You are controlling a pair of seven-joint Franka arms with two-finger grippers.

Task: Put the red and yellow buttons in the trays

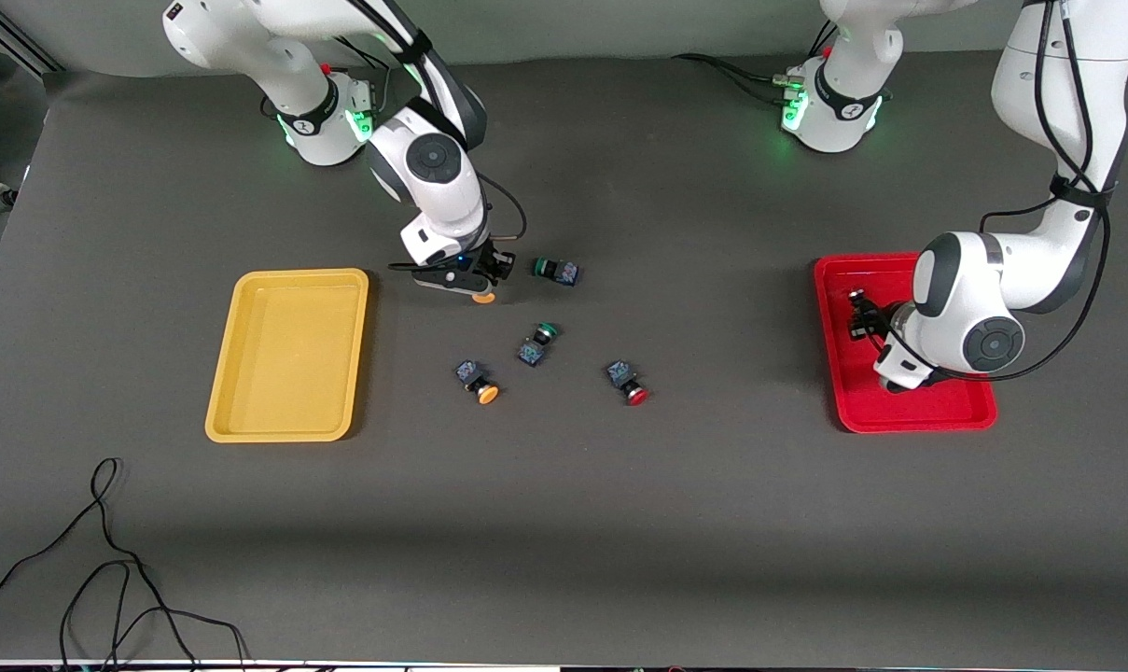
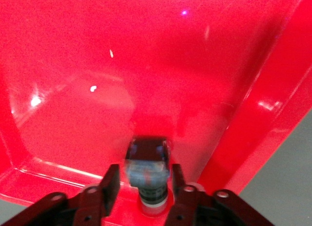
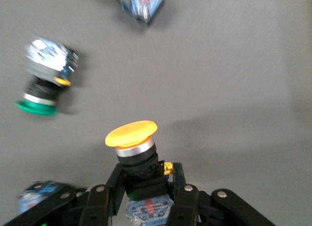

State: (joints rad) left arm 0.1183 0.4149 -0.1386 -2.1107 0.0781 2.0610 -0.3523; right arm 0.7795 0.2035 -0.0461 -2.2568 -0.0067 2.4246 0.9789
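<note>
The right pincer [image 1: 475, 285] was clenched on a yellow button [image 3: 131, 138], holding it by its dark body over the bench [image 1: 619, 523], between the yellow tray [image 1: 288, 355] and a green button [image 1: 554, 271]. The held button's long axis ran straight out from the fingers, with its orange-yellow cap pointing away from the wrist.

The left pincer [image 2: 145, 184] hung low in the red tray [image 1: 862, 411], near the corner where two raised rims meet. A button [image 2: 147, 160] sat between its fingers, blue body outward; the cap's colour was red, and the fingers seemed to stand slightly off the body, though I cannot tell for sure whether they gripped it.

On the bench a second yellow button [image 1: 478, 381] lay with its cap toward the front camera. A second green button [image 1: 536, 343] lay just beside it, farther from the camera. A red button [image 1: 627, 383] lay toward the left arm's end, cap toward the camera. Wide bare bench separated these from both trays. A black cable [image 1: 106, 579] lay near the bench's front edge.
</note>
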